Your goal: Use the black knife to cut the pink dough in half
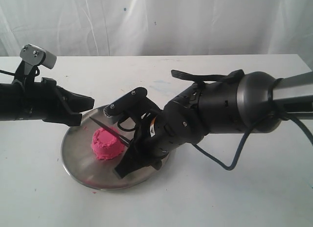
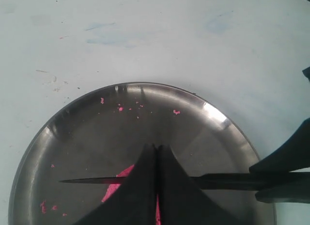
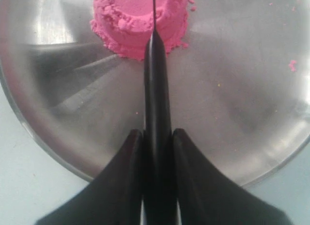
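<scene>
Pink dough (image 1: 106, 144) sits as one dome on the steel plate (image 1: 80, 166), roughly mid-plate, loose crumbs (image 2: 121, 108) scattered nearby on the metal. Right gripper (image 3: 157, 137) is clenched on the black knife (image 3: 156, 104) handle, blade running over the dough top approx on its centreline; can't tell whether the edge is touching or already biting in. Left gripper (image 1: 87, 103) hovers at the plate's far-left rim w/ fingers (image 2: 145, 186) pressed together, nothing between them, near the dough but not touching it. Risks, imo: plate isn't pinned, so a downward push could skid it or drag the soft dome sideways; grainy dough may crumble instead of splitting clean; blade slightly off-centre would give uneven halves; knife could twist in the grip under load.
</scene>
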`<state>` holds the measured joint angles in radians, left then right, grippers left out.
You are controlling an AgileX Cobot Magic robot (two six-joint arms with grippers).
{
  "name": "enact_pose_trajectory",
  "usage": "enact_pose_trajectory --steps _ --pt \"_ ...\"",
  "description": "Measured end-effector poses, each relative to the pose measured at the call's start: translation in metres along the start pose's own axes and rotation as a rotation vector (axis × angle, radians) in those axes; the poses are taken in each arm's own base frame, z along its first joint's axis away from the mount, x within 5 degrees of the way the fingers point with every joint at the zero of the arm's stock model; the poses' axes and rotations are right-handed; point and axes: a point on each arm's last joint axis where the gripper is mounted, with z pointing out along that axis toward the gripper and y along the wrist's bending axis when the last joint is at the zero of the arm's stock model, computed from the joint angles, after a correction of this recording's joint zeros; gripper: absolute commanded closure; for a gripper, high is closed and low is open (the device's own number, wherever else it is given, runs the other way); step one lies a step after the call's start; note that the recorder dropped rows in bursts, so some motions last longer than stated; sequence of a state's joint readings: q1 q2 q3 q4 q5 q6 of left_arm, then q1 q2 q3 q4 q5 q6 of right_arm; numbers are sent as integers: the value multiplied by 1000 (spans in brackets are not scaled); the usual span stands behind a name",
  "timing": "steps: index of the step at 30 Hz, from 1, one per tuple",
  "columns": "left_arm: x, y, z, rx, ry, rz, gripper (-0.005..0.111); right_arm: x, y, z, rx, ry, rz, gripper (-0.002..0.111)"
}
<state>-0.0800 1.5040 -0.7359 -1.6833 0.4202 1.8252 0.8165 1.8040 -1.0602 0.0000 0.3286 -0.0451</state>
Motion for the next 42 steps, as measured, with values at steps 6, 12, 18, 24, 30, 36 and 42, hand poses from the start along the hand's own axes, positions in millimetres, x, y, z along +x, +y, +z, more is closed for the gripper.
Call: enact_pose_trajectory --steps 6,12,18,24,30,36,42 --pt "0 0 0 0 0 0 107 1 0 0 0 7 0 108" --pt "0 0 0 0 0 2 107 2 0 0 -3 22 6 108" --pt "0 0 0 0 0 2 107 3 3 1 -6 31 -7 108" --pt "0 0 0 2 -1 4 107 7 4 11 -8 49 -9 108" --pt "6 3 5 -2 23 -8 107 6 4 12 -8 43 -9 108" --pt "18 13 18 -26 68 6 107 6 4 12 -7 39 -9 108" --pt "34 22 35 -16 130 9 107 6 4 12 -7 37 -9 108"
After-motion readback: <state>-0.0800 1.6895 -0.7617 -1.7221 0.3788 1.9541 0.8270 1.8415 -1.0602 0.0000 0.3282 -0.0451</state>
